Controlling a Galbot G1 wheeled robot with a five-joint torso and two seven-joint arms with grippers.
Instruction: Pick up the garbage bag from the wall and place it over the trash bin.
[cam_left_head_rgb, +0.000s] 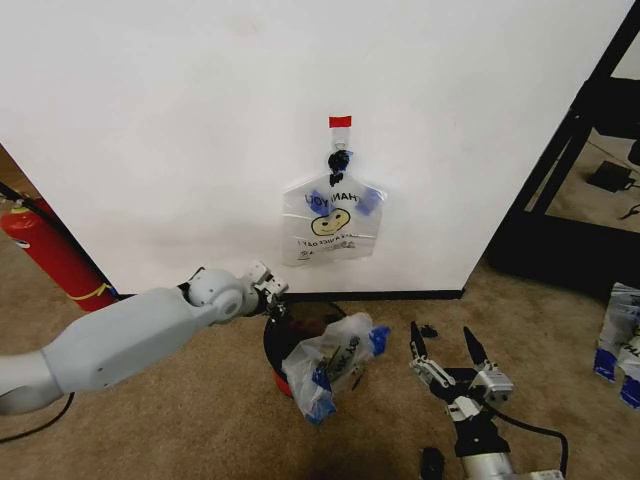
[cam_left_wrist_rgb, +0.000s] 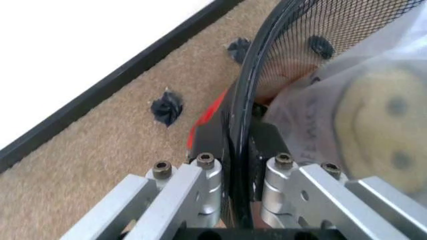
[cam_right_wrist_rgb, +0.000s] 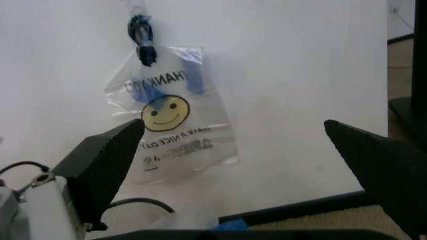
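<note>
The garbage bag (cam_left_head_rgb: 330, 368) lies crumpled across the trash bin (cam_left_head_rgb: 277, 345) on the carpet. My left claw (cam_left_wrist_rgb: 239, 170) is clamped on the bin's rim; my right claw (cam_left_head_rgb: 447, 358) hovers spread apart nearby. Next, I judge, comes spreading the bag's mouth.

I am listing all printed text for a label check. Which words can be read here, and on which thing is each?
"THANK YOU", mirrored: bag hanging on the wall.
"HAVE A NICE DAY", mirrored: same bag, under the smiley.
Lower lines there: too small.
Print on the garbage bag over the trash bin: blurred, unreadable.
</note>
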